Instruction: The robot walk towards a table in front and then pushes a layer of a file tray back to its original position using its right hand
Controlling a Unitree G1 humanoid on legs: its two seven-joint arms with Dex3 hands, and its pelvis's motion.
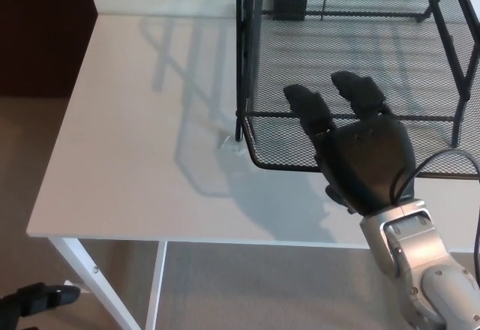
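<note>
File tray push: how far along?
Done: the walk-up; the table is right in front. In hand: the right robot hand sits against the front rim of the pushed-in mesh layer, fingers over it. Left: that layer juts past the file tray frame's front posts, but it needs no more pushing.

File tray (352, 45): black wire mesh, black frame. Right hand (358, 157): black, silver-grey wrist. Surface (135, 135): plain white, white legs. Floor (247, 285): beige. Left hand (34, 301): black.
</note>
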